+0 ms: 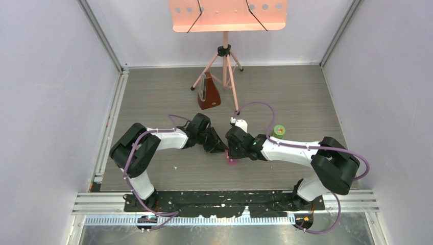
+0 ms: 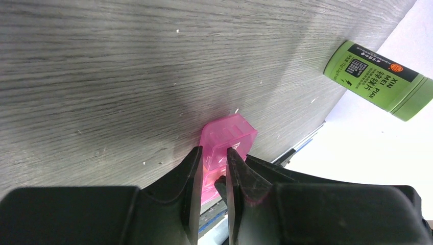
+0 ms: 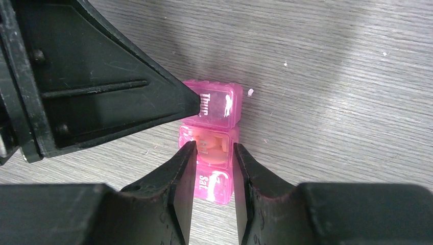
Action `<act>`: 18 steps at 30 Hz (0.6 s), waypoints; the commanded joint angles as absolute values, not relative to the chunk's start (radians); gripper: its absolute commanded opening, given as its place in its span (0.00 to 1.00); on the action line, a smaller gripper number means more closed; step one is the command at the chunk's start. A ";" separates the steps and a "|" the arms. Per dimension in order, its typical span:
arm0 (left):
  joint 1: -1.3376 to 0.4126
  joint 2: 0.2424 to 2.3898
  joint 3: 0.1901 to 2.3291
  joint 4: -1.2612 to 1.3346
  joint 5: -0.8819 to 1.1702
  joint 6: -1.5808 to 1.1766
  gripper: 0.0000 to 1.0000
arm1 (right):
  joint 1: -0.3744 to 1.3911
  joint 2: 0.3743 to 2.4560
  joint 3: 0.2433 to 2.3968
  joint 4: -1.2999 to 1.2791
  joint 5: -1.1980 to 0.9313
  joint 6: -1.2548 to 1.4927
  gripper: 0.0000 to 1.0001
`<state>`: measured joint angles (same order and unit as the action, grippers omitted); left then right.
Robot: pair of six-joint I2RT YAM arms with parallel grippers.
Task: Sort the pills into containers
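Note:
The pink pill box [image 3: 217, 104] lies on the grey wood table, its lids marked Thur, Fri and Sat. Orange pills [image 3: 219, 153] show through the Fri compartment. My right gripper [image 3: 214, 148] straddles the Fri and Sat end, its fingers pressed against both sides of the box. My left gripper [image 2: 213, 158] is closed narrowly on the box [image 2: 230, 135] at the Thur end; its tip [image 3: 195, 103] touches the Thur lid's left edge. In the top view both grippers, left [image 1: 222, 149] and right [image 1: 231, 153], meet over the box [image 1: 231, 161]. No loose pills show.
A green cylindrical bottle [image 1: 279, 131] stands right of the grippers and also shows in the left wrist view [image 2: 383, 81]. A brown metronome [image 1: 208, 94] and a music stand's tripod [image 1: 224, 66] stand at the back. White debris specks [image 3: 250, 92] lie by the box.

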<state>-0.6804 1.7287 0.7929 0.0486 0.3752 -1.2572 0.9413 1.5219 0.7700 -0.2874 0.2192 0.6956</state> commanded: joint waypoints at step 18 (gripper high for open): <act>-0.694 1.813 0.815 -0.176 0.278 -1.192 0.20 | 0.968 1.735 0.595 -0.418 0.121 0.726 0.16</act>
